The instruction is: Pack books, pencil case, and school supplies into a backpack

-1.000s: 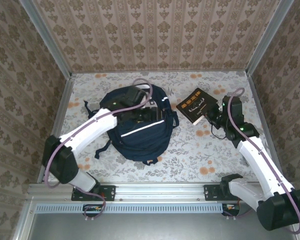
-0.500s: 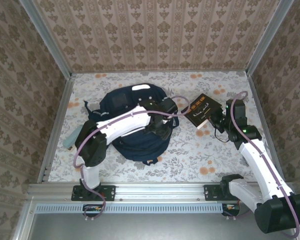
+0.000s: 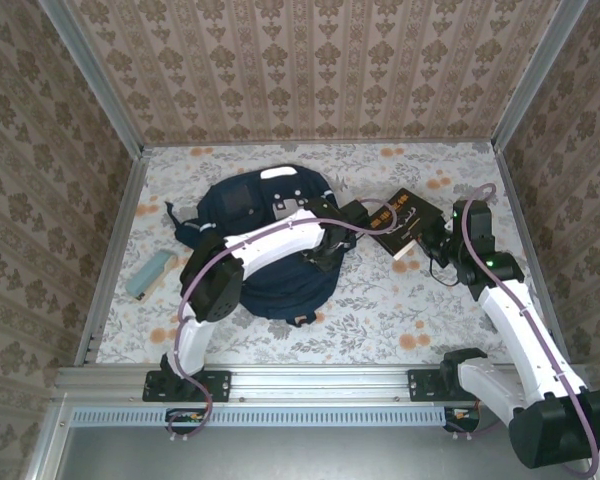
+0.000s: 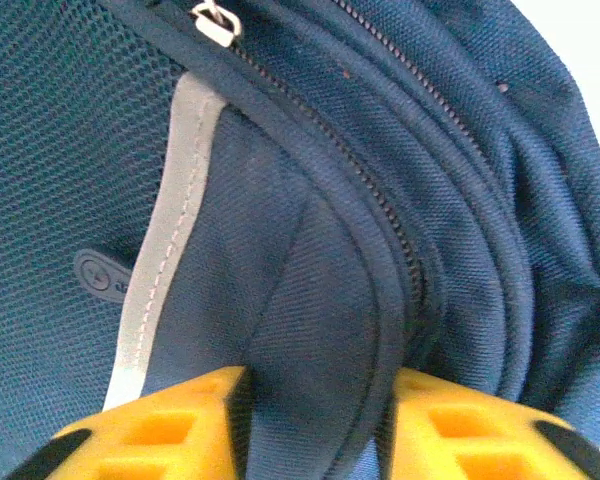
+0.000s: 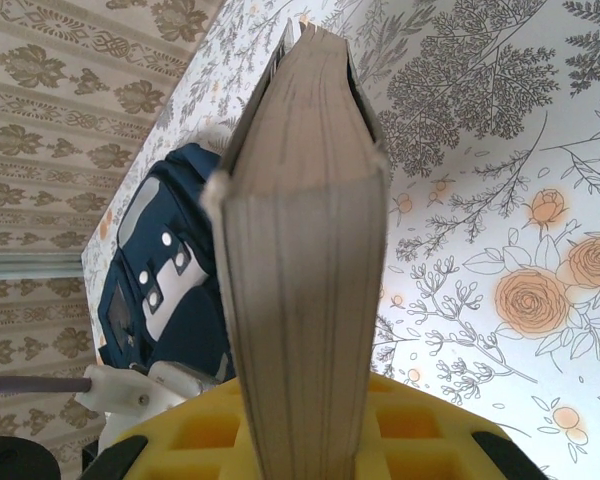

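Pinching backpack [image 4: 320,330] fold between left fingers [image 4: 150,430]; clamping book [image 5: 300,250] by its page edge in right fingers [image 5: 420,425], bare tabletop [image 5: 500,150] beside. One backpack, one book, one pencil case [image 3: 152,273].

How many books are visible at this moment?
1: the black book with gold lettering, gripped by the right fingers, just right of the backpack. Others may be hidden inside it.

backpack [image 3: 280,290]: navy, pale grey stripe, white patches
book [image 3: 415,208]: black cover, gold lettering, tan page edges
pencil case [image 3: 150,273]: pale mint green
table [image 3: 380,310]: white, grey foliage, orange roses
walls [image 3: 310,70]: beige damask
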Robot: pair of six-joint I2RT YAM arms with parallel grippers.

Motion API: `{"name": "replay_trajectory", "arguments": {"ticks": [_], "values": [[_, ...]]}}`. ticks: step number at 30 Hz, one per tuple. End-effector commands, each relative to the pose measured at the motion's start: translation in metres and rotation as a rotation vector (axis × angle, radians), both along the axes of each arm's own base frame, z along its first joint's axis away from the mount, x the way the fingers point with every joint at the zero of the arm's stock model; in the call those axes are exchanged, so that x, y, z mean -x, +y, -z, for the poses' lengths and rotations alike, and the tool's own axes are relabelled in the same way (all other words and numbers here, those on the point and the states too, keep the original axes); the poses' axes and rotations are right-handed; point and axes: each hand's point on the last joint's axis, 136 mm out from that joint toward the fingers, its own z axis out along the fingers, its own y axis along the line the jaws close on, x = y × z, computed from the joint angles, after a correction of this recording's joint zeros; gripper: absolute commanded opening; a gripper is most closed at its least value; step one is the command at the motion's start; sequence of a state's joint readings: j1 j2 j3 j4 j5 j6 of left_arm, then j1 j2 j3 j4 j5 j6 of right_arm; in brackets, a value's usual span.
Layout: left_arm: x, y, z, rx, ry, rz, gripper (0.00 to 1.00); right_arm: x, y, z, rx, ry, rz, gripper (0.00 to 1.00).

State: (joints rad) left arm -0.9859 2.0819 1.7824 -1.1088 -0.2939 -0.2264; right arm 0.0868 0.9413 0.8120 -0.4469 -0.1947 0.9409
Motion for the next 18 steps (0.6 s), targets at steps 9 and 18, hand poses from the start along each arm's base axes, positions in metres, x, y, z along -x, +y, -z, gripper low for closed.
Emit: {"name": "replay_trajectory", "arguments": {"ticks": [9,18], "values": [[-0.057,0.006,-0.123,0.043,-0.429,-0.002,0.11,0.008,-0.002,-0.03,0.042,-0.114,-0.049,0.05],[-0.08,0.001,-0.219,0.286,-0.729,-0.068,0.1,0.017,0.033,-0.05,-0.052,-0.238,-0.255,0.06]]}}
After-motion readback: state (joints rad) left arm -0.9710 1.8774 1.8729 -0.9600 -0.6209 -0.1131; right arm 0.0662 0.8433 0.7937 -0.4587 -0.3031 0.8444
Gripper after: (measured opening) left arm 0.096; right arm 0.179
